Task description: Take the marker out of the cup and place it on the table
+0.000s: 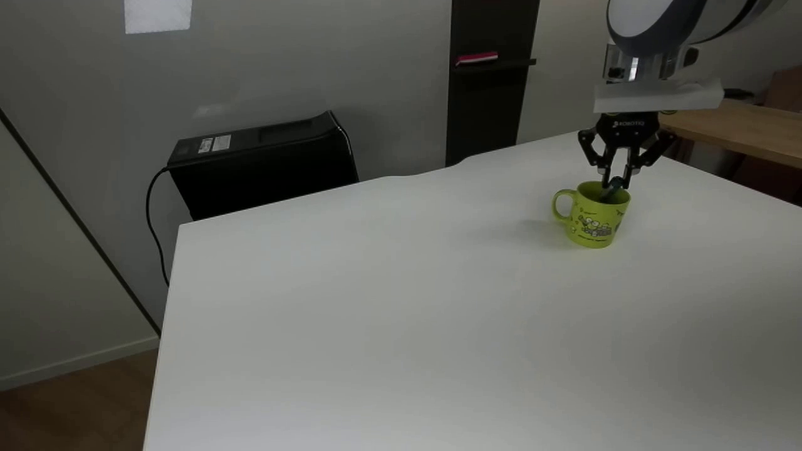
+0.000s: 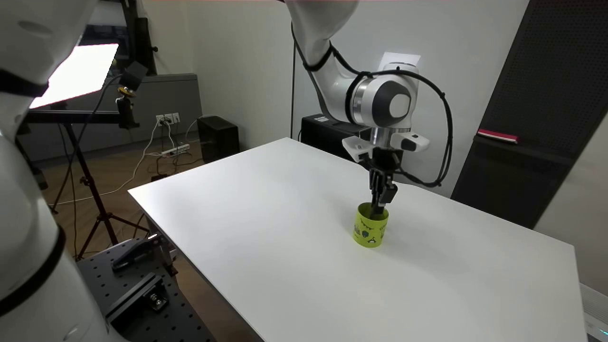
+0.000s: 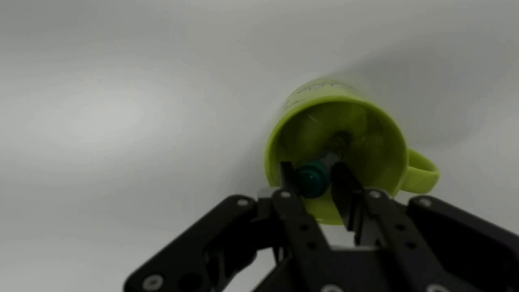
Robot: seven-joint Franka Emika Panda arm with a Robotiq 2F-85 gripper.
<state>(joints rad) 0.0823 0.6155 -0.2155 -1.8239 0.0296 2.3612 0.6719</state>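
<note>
The tool (image 3: 313, 175) points down at the mouth of a lime-green cup (image 1: 586, 220), its fingertips (image 3: 286, 174) narrow and closing on the green end of the marker (image 3: 311, 184) between them. The marker is inside the cup, leaning, its lower end down in the dim interior. The cup stands upright on the table (image 1: 351, 300), its handle (image 1: 555, 205) pointing left in an exterior view. The table is plain white and smooth; a soft grey shadow (image 1: 523, 235) falls beside the cup on the handle side, and the wrist view shows a brighter patch (image 3: 97, 125) to the cup's left. Behind the far edge, a black boxy device (image 1: 269, 178) stands by the grey wall (image 1: 388, 81), two white labels (image 1: 221, 143) on its top and a black cord (image 1: 148, 210) hanging at one end. A sheet of white paper (image 1: 156, 14) is on the wall above, and further along a dark panel (image 1: 489, 109) has a ledge (image 1: 517, 64) with a red and white object (image 1: 477, 58) on it. A light wooden surface (image 1: 745, 128) shows past the table. In an exterior view, a brightly lit panel (image 2: 83, 71) stands near a black tripod (image 2: 89, 180), with wall sockets (image 2: 167, 118) and a black box (image 2: 218, 137) beyond. Just beside the table, a clamp-like black piece (image 2: 130, 256) lies on a dark perforated plate (image 2: 175, 323).
</note>
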